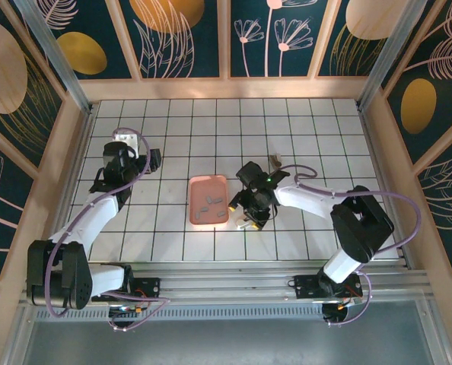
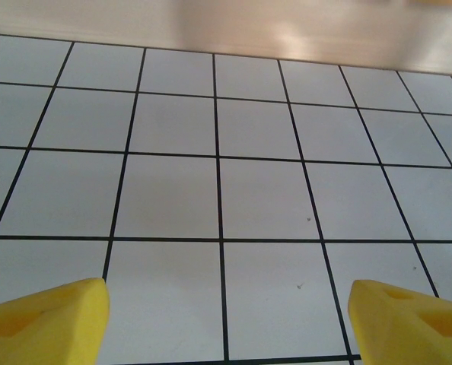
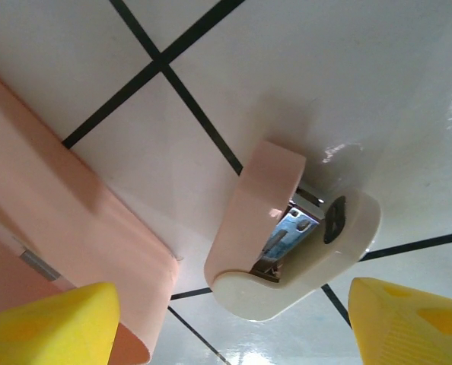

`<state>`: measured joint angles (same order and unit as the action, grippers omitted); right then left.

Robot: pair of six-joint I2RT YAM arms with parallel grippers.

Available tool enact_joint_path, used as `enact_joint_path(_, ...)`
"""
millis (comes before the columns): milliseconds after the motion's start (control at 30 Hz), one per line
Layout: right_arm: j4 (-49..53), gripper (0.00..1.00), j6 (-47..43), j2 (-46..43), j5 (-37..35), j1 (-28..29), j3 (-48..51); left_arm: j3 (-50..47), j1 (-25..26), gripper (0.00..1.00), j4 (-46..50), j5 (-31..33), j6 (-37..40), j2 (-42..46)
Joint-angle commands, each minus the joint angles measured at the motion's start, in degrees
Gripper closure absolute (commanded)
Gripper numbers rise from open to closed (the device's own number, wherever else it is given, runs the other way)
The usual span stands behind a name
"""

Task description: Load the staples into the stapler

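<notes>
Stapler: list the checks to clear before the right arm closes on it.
1. Right jaws stand wide, nothing between them is gripped: ok.
2. Stapler lies on the table ahead of the right jaws, centred between them, untouched: ok.
3. Stapler clear of the tray edge, a gap showing between them: ok.
4. Pink top gapes from the white base, metal showing; channel ready for loading: cannot tell.
5. Staples lying in the tray: ok.
6. Left jaws wide, holding nothing, over bare table away from the tray: ok.
</notes>
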<state>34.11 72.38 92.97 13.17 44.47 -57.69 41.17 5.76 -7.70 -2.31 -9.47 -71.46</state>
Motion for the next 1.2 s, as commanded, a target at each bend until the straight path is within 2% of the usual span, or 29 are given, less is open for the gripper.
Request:
enact_joint_path(0, 4.9, 0.21, 0.4, 0.4, -1.8, 0.2, -2.1, -1.0, 0.2, 0.18, 0.1, 0.9, -1.0, 0.8)
enact_joint_path(333, 2.9, 0.29, 1.8, 1.0, -1.4, -0.6, 0.9, 0.4, 0.2, 0.18, -0.4, 0.5, -1.5, -2.1)
enact_joint_path(500, 0.7, 0.35, 1.6, 2.6, -0.3, -1.0, 2.7, 1.1, 0.2, 0.18, -0.1, 0.1, -1.2, -3.0)
enact_joint_path(633, -1.3, 0.44, 0.9, 3.6, -0.3, -1.3, 3.9, 1.1, 0.2, 0.18, 0.1, 0.0, -1.0, -2.9)
enact_joint_path(867, -3.1, 0.64, -1.1, 4.1, -3.3, -1.3, 3.9, 1.6, 0.2, 0.19, 1.2, -0.5, -0.3, -1.9)
enact_joint_path(1067, -6.9, 0.72, -4.3, 0.8, -7.5, -1.2, 4.7, 2.7, 0.2, 0.19, 2.2, -2.3, 0.0, -0.7)
enact_joint_path(1167, -11.0, 0.72, -9.6, -2.2, -11.5, -1.1, 3.3, 4.2, 0.2, 0.2, 2.7, -6.8, 0.5, 0.1)
